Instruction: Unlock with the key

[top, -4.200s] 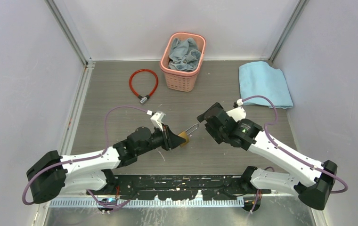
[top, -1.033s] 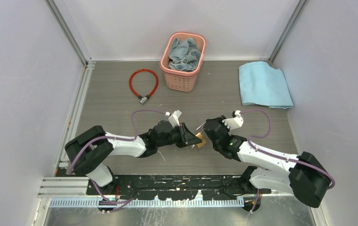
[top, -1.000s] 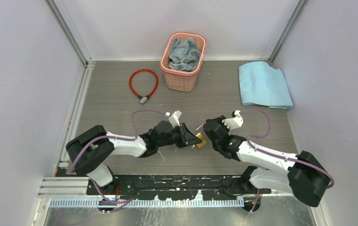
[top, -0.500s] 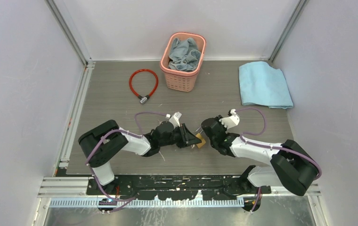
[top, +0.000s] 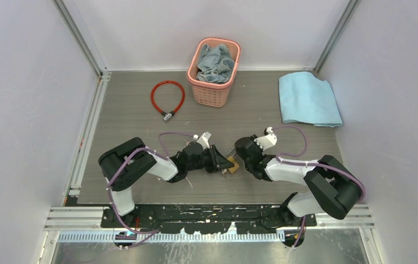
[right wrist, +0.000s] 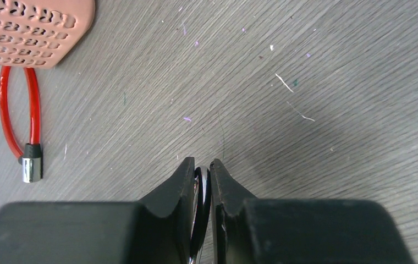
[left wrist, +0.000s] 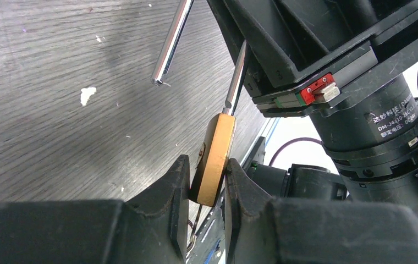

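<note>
A brass padlock point(top: 233, 164) is held low over the table's front middle between both grippers. My left gripper point(top: 225, 163) is shut on its body point(left wrist: 216, 154), one finger on each flat face. The steel shackle point(left wrist: 169, 44) stands open, with its free end out of the body. My right gripper point(top: 234, 152) is shut on that shackle point(right wrist: 201, 184), which shows as a thin bright curve between its fingers point(right wrist: 183, 176). A thin wire ring point(left wrist: 197, 237) hangs under the padlock. The key itself is hidden.
A red cable lock point(top: 167, 99) lies at the back left and also shows in the right wrist view point(right wrist: 13, 118). A pink basket point(top: 213, 88) holding grey cloth stands at the back middle. A folded blue cloth point(top: 308, 99) lies at the back right.
Both arms have folded in and sunk lower toward the table since the earliest frame. The padlock stays between the two grippers and has barely moved over the last second.
</note>
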`<action>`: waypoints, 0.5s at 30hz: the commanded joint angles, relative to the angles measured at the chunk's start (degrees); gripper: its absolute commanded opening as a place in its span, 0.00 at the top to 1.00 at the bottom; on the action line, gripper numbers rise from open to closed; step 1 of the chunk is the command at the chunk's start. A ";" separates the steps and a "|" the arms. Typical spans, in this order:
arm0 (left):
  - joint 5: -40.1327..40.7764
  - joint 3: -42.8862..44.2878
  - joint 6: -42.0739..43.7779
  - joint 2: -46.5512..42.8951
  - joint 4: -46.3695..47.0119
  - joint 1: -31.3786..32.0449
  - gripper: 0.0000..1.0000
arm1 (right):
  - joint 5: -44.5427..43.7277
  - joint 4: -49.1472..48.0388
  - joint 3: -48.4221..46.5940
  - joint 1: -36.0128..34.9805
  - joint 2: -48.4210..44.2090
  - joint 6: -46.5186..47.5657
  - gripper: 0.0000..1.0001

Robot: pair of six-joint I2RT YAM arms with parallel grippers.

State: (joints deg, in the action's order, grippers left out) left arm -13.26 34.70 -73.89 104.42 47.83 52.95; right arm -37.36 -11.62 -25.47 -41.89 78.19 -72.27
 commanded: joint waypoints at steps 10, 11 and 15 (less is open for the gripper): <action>7.05 -0.48 -1.72 1.34 -10.24 -2.32 1.00 | 0.47 -5.78 0.35 0.43 -0.99 4.06 0.53; 7.08 -0.26 -1.58 1.34 -10.68 -2.28 1.00 | 0.64 -5.71 0.60 0.52 -1.31 4.21 0.47; 7.15 0.30 -1.18 1.46 -11.67 -2.32 1.00 | 0.31 -4.03 1.29 0.62 -3.97 4.88 0.34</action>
State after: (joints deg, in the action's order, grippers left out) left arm -9.26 34.68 -75.59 105.41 42.26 50.96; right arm -35.66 -14.17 -24.91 -41.39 78.06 -69.04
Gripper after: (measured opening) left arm 0.219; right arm 0.616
